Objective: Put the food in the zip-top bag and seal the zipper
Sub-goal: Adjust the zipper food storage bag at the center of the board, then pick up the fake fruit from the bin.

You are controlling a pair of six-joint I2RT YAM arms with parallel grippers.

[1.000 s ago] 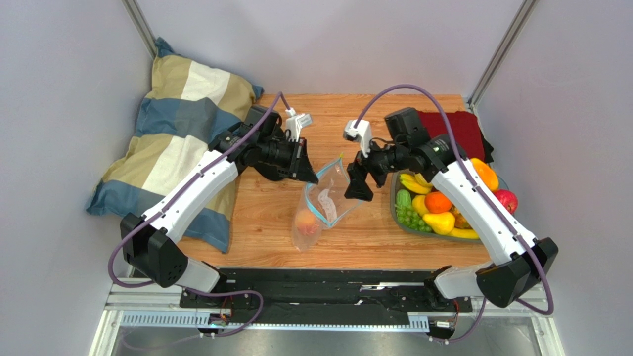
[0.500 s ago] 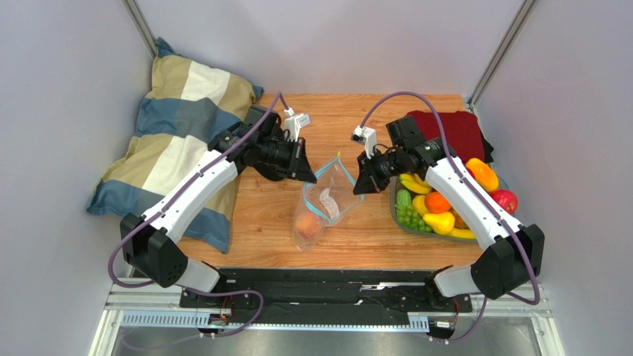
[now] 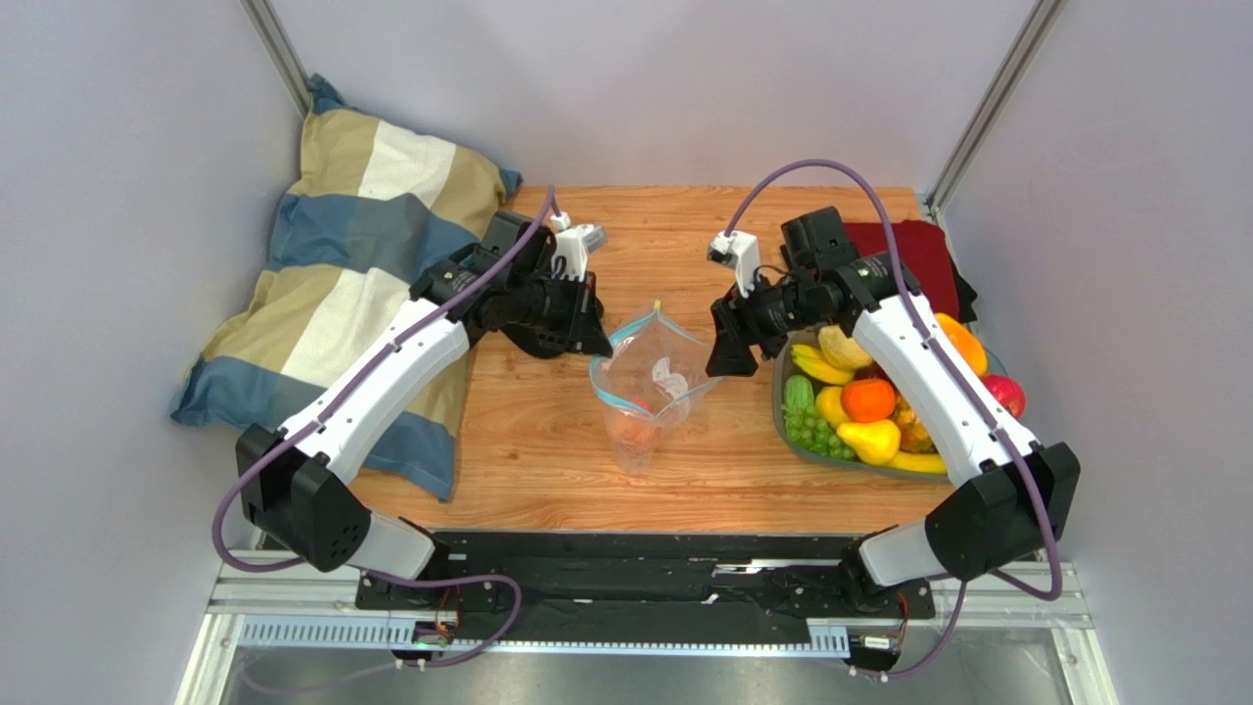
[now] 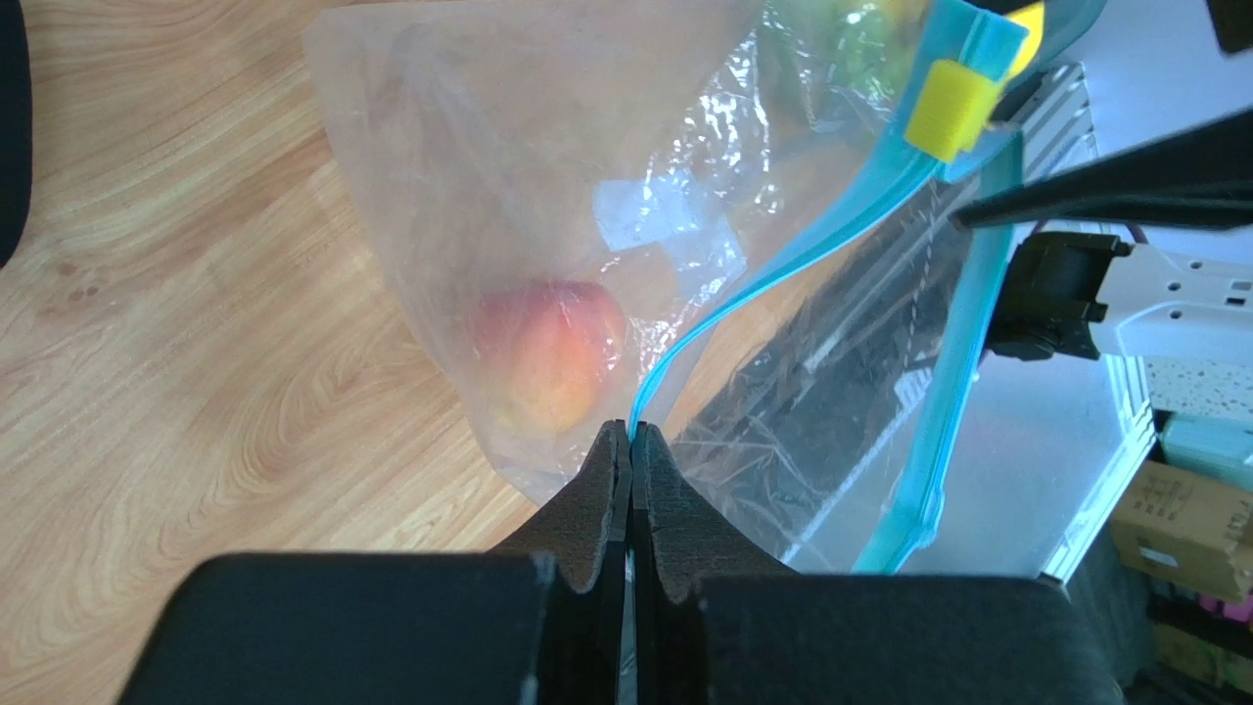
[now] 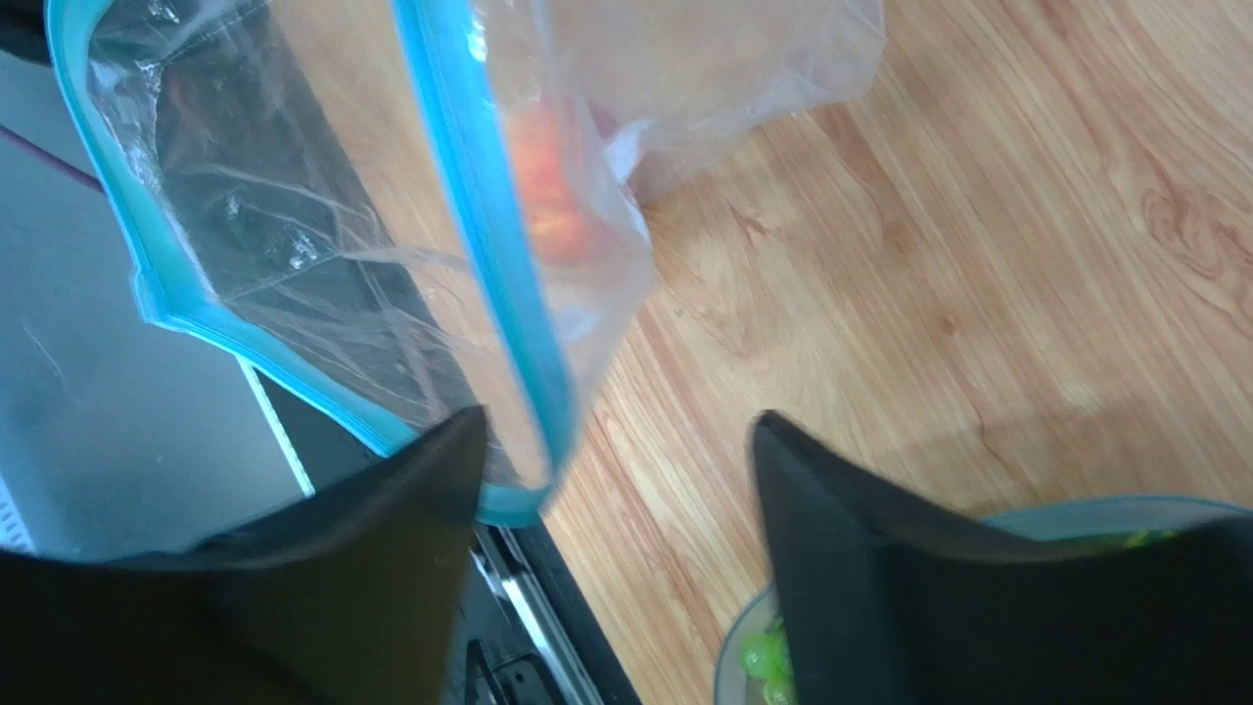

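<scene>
Bag [image 3: 647,385] is hanging mouth-up with peach [image 4: 547,345] inside, left gripper [image 4: 631,456] pinching zipper [image 4: 736,316] tight, right gripper [image 5: 618,426] gaping half-wide around the zipper, not clamping.

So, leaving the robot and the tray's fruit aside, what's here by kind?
zip-top bag: 1
peach, inside the bag: 1
grey tray: 1
striped pillow: 1
red cloth: 1
dark rounded object: 1
Total: 6

I find no word, number or brand mark that I can read; the white patch [image 4: 647,213] on the zip-top bag [image 4: 427,147], upper middle of my left wrist view, is too blurred to give any lettering.
</scene>
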